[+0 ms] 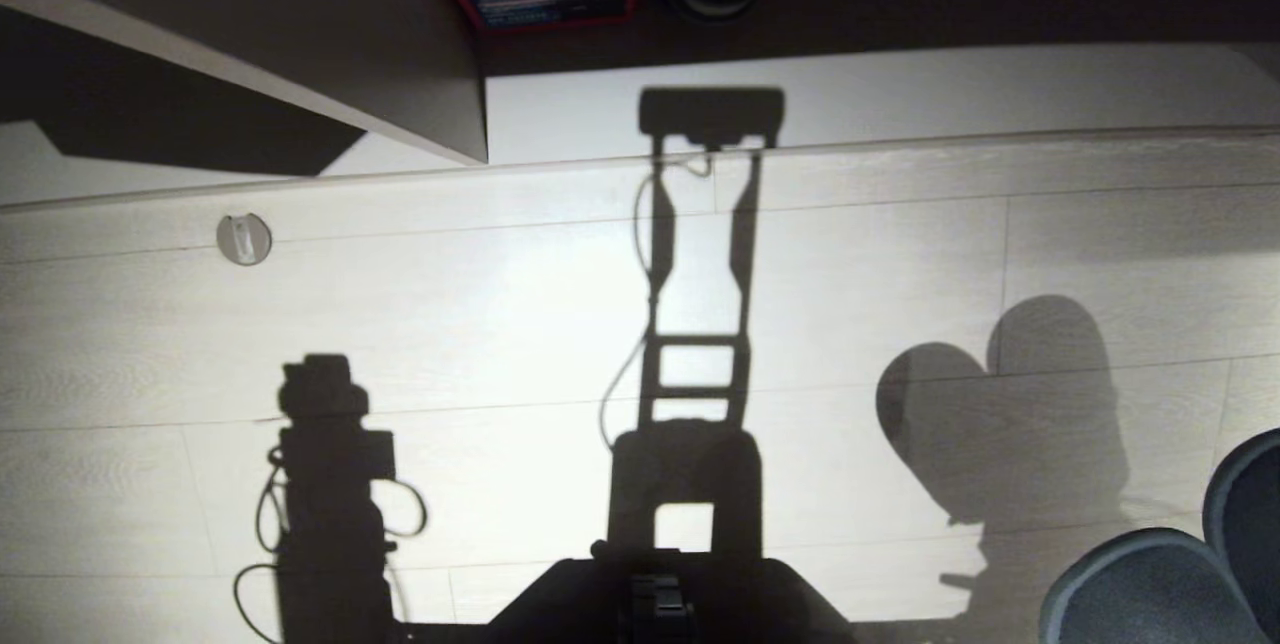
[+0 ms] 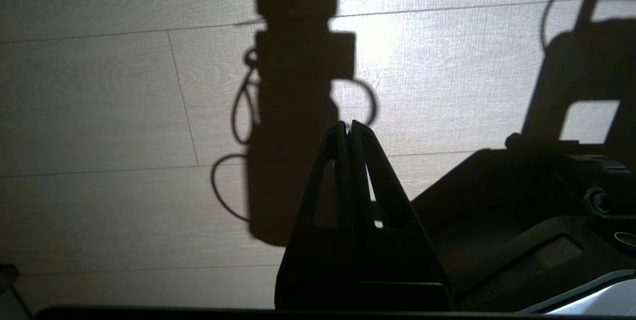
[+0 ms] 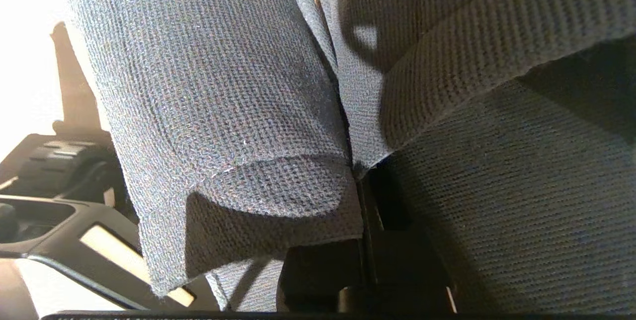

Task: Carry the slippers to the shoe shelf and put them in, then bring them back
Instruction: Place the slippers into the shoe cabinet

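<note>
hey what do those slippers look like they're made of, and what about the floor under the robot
The slippers, pinched in the right gripper, look like soft woven fabric, dark charcoal and matte: a fine knit-like weave and folded cloth edges show up close. The floor looks like pale wood-grain planks, probably laminate or vinyl: long boards with thin seams, faint grain and a soft sheen where the light falls.
</note>
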Controlling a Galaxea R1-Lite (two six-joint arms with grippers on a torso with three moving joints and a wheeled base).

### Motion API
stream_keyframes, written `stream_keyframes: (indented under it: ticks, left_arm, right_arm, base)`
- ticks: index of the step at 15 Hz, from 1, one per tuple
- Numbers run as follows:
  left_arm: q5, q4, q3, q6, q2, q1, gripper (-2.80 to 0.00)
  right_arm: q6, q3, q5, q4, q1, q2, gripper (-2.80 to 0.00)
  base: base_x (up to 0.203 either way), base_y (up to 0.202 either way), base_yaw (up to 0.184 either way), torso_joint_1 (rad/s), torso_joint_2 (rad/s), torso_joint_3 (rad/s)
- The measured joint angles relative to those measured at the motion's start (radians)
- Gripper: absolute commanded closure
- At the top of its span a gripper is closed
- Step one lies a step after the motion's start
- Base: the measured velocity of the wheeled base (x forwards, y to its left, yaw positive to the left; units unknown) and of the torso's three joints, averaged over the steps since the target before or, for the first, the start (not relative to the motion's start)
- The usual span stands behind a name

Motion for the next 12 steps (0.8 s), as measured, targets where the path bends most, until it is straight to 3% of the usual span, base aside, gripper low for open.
stream_keyframes:
  ticks: [12]
  left_arm:
    - [0.000, 0.000, 0.000, 0.001, 0.000, 0.000, 0.00]
  right_arm:
    - [0.000, 0.000, 0.000, 0.000, 0.000, 0.000, 0.00]
  base:
    - [0.000, 0.000, 0.000, 0.001, 0.00, -0.017]
